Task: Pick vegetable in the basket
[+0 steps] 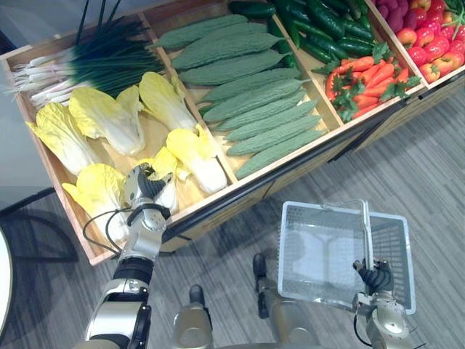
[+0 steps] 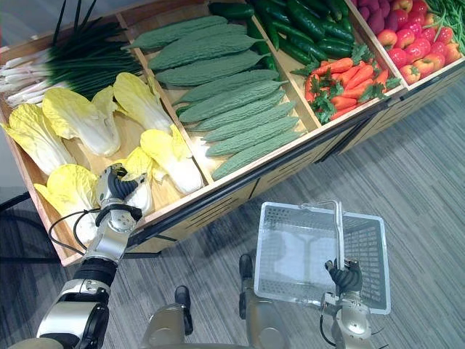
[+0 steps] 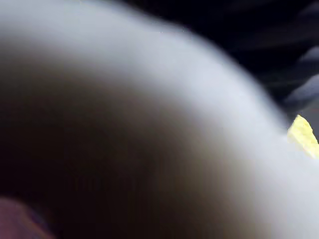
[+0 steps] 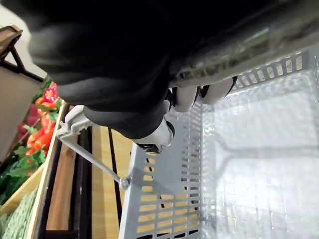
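- The task's thing, judging by where the left hand [image 1: 145, 190] has gone, is a napa cabbage [image 1: 161, 161]. It lies in the near-left bin of the wooden stand [image 1: 86, 243], among several others of its kind.
- The left hand rests on the cabbage's pale stalk end, its dark cover turned up to the head camera. Whether it has closed on the cabbage I cannot tell. The left wrist view is pressed against something pale and blurred.
- The right hand [image 1: 375, 276] has its fingers [image 4: 187, 97] curled round the handle [image 1: 368, 236] of the empty plastic basket [image 1: 320, 204], holding it below the stand's front edge.
- Handling, as a judgement: the cabbage looks bulky and probably fairly light. Its white base looks firm, and its yellow leaves look loose and crinkled and would likely give or tear under a pinch.
- The best hold is probably round the thick white stalk, gripped from both sides rather than by the leaf tips. The surface there looks smooth, so a shallow grip may slip.
- Neighbouring cabbages lie touching it, so a straight lift seems safer than a drag.
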Robot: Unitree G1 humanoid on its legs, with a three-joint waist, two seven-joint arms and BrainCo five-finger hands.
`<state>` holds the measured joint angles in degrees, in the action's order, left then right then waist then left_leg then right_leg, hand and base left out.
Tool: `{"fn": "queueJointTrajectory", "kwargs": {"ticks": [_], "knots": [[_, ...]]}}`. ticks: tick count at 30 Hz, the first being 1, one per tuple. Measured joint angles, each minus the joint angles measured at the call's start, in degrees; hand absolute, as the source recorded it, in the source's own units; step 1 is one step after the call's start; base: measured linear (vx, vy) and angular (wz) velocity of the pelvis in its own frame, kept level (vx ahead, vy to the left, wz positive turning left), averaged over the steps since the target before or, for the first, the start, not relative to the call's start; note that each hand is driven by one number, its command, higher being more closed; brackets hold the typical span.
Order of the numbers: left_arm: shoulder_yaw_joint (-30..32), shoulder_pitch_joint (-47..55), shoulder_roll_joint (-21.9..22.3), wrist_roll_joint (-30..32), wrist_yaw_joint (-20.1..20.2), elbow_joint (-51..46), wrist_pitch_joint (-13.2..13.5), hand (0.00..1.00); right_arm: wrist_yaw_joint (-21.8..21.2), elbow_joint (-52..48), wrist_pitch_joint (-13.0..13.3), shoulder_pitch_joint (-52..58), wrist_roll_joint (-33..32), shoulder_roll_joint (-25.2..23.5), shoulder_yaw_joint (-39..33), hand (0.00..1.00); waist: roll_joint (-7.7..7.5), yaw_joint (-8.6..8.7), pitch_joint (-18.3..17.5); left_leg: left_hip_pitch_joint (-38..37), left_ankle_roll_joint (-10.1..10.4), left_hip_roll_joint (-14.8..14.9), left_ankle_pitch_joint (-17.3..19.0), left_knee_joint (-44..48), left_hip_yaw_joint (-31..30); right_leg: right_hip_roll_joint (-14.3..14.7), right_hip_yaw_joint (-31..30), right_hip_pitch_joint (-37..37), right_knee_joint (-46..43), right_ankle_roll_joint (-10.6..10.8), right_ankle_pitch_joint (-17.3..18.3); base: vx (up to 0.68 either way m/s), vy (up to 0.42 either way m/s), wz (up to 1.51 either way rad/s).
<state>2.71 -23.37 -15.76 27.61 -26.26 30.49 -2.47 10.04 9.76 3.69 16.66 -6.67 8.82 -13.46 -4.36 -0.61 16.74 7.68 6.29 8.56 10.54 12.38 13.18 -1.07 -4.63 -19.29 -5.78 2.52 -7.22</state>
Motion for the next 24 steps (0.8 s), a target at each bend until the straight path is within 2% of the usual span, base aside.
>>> {"fn": "queueJointTrajectory", "kwargs": {"ticks": [7,9,13,17,20,24], "knots": [[0.34,10.68,3.05,-3.43,0.04,-14.56,-0.07,1.00,0.00,0.12,-0.01,-0.47,0.14,-1.57,-1.35,1.00,0.38,0.54,0.59,-3.68,-0.57,-0.96,-0.44,-2.55,-0.44,-0.13,-0.13,2.66,0.13,0.54,0.78,0.09,0.037,0.01],[0.89,14.87,5.07,-4.68,0.06,-19.87,0.36,1.00,0.00,0.65,-0.01,-1.59,0.39,-1.73,-1.60,1.00,0.45,0.91,0.62,-5.39,-0.59,-1.54,-0.44,-3.41,-0.40,-0.38,-0.30,3.97,0.25,0.91,1.21,0.08,0.047,0.00],[1.71,18.15,7.68,-4.82,-0.02,-25.05,0.68,1.00,-0.03,0.72,0.00,-2.46,0.72,-2.69,-1.68,1.00,0.47,1.18,0.60,-6.98,-0.76,-1.87,-0.35,-3.62,-0.38,-0.67,-0.34,5.81,0.95,1.01,1.29,0.02,0.048,0.01],[3.27,20.75,8.07,-4.82,-0.26,-30.94,1.20,1.00,-0.11,0.96,0.00,-2.71,1.16,-3.72,-1.84,1.00,0.61,1.25,0.53,-7.52,-1.31,-1.84,-0.03,-3.61,-0.38,-0.59,-0.42,6.35,0.96,1.01,1.29,-0.02,0.005,-0.01],[4.86,22.79,10.09,-4.71,-1.63,-36.55,1.82,1.00,-0.13,2.44,-0.03,-2.50,1.65,-3.73,-2.56,1.00,1.10,1.18,0.24,-8.54,-1.37,-1.74,0.03,-3.95,-0.30,-0.44,-0.45,7.64,1.09,0.98,1.31,-0.02,0.002,0.00],[5.93,25.21,12.84,-4.75,-2.92,-42.61,2.48,1.00,-0.12,2.35,-0.07,-1.09,1.75,-3.74,-2.63,1.00,2.74,1.11,-2.12,-8.92,-1.35,-1.56,0.06,-4.07,0.02,-0.26,-0.62,7.84,1.22,0.98,1.31,0.01,0.005,-0.03]]}}
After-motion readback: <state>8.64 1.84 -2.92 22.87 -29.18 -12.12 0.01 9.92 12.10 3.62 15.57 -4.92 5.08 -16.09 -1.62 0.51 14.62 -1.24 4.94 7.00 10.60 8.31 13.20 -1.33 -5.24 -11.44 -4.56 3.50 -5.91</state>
